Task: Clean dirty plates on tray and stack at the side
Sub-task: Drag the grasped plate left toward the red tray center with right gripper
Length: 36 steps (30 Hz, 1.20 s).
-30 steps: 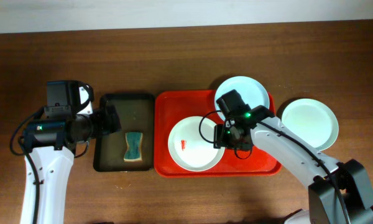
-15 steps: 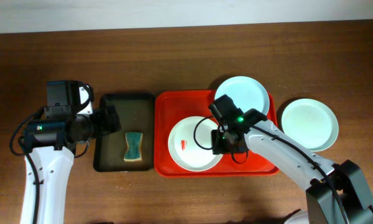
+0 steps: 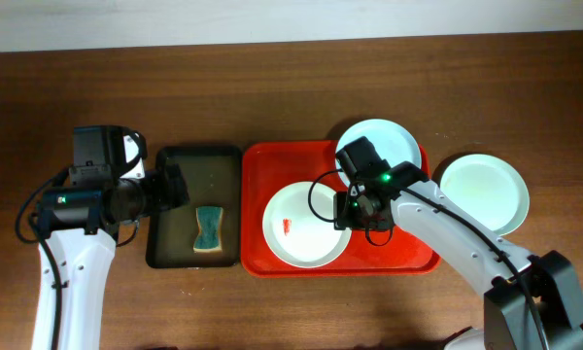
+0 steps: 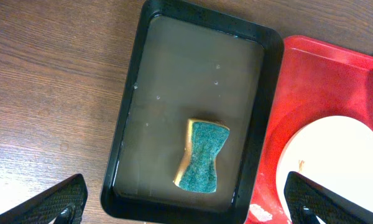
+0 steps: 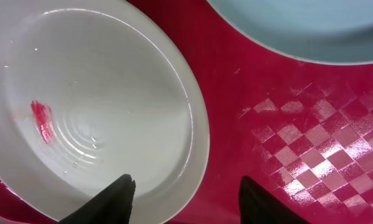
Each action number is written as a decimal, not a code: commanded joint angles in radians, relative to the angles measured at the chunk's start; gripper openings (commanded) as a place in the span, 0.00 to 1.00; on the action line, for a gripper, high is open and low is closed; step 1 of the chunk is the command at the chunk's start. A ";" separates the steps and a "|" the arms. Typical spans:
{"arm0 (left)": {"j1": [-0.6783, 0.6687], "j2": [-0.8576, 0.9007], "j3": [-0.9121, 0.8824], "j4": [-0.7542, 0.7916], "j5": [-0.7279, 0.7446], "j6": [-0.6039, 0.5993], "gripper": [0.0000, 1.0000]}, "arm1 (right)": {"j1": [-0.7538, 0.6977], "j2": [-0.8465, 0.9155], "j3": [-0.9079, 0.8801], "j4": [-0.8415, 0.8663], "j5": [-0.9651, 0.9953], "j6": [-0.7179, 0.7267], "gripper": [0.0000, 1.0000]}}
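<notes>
The red tray (image 3: 398,255) holds a white plate (image 3: 301,228) with a small red smear and a pale mint plate (image 3: 389,146) at its back right. A third plate (image 3: 484,194) lies on the table to the right of the tray. My right gripper (image 3: 355,209) is open over the smeared plate's right rim; in the right wrist view (image 5: 186,199) one finger is above the plate (image 5: 93,106) and the other above the tray (image 5: 286,124). My left gripper (image 4: 186,208) is open and empty above the left side of the dark tray.
A narrow dark green-black tray (image 3: 175,165) stands left of the red tray and holds shallow water and a teal-and-yellow sponge (image 3: 208,229). The sponge also shows in the left wrist view (image 4: 202,155). Bare wooden table surrounds the trays.
My right gripper shifted left over the smeared plate half a second ago and has moved back right to about where it was. The left arm has not moved.
</notes>
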 commanded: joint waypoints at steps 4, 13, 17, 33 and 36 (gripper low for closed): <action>0.003 -0.009 0.014 -0.001 0.011 -0.006 0.99 | 0.008 0.011 -0.040 0.058 0.045 0.005 0.47; 0.003 -0.009 0.014 -0.001 0.011 -0.006 0.99 | 0.007 0.090 -0.095 0.175 0.049 0.007 0.32; 0.003 -0.009 0.014 -0.001 0.011 -0.006 0.99 | 0.008 0.092 -0.100 0.182 0.058 0.007 0.20; 0.003 -0.009 0.014 -0.001 0.011 -0.006 0.99 | -0.012 0.091 -0.100 0.183 0.019 0.007 0.17; 0.003 -0.009 0.014 -0.001 0.011 -0.006 0.99 | -0.012 0.091 -0.099 0.192 0.003 0.007 0.18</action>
